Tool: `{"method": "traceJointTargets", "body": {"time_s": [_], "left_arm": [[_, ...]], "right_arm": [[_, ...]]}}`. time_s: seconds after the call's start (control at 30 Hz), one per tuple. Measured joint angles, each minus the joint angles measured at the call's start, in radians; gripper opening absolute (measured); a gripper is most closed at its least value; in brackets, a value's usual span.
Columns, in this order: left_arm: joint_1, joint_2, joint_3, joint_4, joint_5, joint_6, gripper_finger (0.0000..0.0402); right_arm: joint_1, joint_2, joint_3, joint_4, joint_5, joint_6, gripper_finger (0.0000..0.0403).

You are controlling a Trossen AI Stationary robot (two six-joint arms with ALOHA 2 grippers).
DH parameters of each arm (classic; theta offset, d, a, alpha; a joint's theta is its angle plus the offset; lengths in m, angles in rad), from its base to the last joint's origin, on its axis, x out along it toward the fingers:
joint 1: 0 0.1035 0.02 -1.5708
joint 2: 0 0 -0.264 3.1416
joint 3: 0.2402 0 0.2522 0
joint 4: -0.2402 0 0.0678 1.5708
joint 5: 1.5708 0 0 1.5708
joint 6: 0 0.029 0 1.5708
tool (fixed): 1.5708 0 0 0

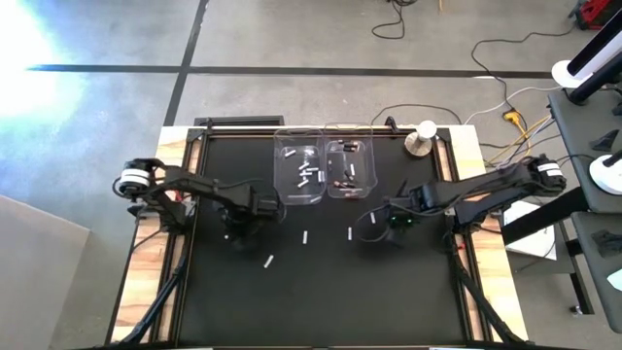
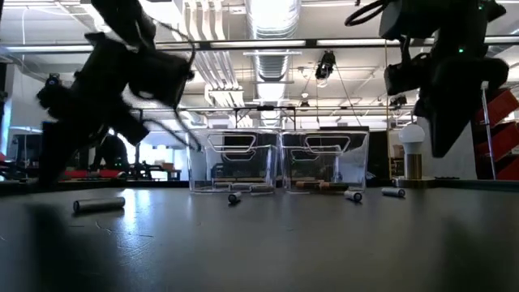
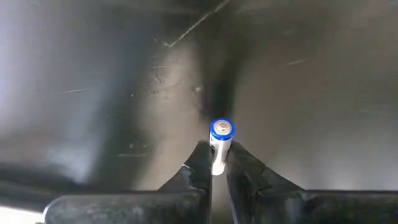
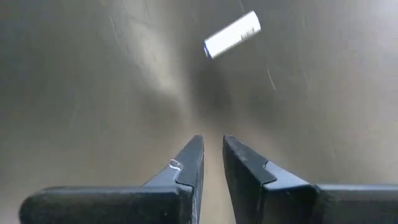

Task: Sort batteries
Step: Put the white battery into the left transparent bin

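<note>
Batteries lie scattered on the black table (image 1: pixel 321 292) in front of the two clear bins (image 1: pixel 325 172), some already dropped inside them, a few white ones loose on the mat short of the bins. The left gripper (image 3: pixel 215 163) sits low to the table, off to the left and in front of the bins, with its fingers (image 3: pixel 198 167) pinched together on a white battery (image 3: pixel 219 144) whose blue-ringed end pokes out past the tips. The right gripper (image 4: pixel 212 155) hangs above the mat to the right of the bins, its fingers nearly together with only a narrow slit between them and nothing in it; another white battery (image 4: pixel 232 34) lies just ahead of it. The hold on the left looks near the battery's end rather than its middle, so I would want a straight, slow lift before any swing toward the bins, keeping the battery from twisting out. It should go over the bin with the other white ones, low enough that it drops in without bouncing.
</note>
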Motion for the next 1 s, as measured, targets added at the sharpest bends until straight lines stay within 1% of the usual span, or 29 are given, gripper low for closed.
{"method": "traceJointTargets", "body": {"time_s": [0.1,0.17,0.3,0.43,0.5,0.57,0.63,0.77,0.83,1.0], "left_arm": [[0.0,-0.052,0.059,-0.015,-0.007,-0.034,0.0008],[0.0,-0.088,0.102,-0.025,-0.013,-0.062,0.0008],[0.001,-0.156,0.19,-0.061,-0.014,-0.098,0.0007],[0.001,-0.214,0.271,-0.085,-0.017,-0.116,0.0007],[0.005,-0.234,0.316,-0.074,-0.043,-0.109,0.0007],[0.022,-0.243,0.367,-0.03,-0.067,-0.078,0.0007],[0.046,-0.245,0.416,0.046,-0.086,-0.047,0.0007],[0.105,-0.215,0.516,0.187,-0.115,0.008,0.0007],[0.136,-0.183,0.564,0.227,-0.145,0.05,0.0007],[0.224,-0.067,0.657,0.249,-0.153,0.123,0.0011]], "right_arm": [[0.0,0.008,-0.036,0.092,0.048,-0.045,0.0052],[0.0,0.009,-0.051,0.118,0.07,-0.076,0.0052],[0.004,0.008,-0.064,0.133,0.072,-0.133,0.0053],[0.007,0.003,-0.066,0.139,0.072,-0.153,0.0067],[0.007,0.003,-0.067,0.138,0.079,-0.153,0.0076],[0.007,0.004,-0.068,0.14,0.089,-0.152,0.0085],[0.007,0.004,-0.071,0.14,0.111,-0.139,0.0094],[0.012,0.003,-0.078,0.137,0.113,-0.094,0.0107],[0.027,0.003,-0.082,0.138,0.11,-0.076,0.0113],[0.084,0.003,-0.106,0.194,0.108,-0.014,0.0126]]}}
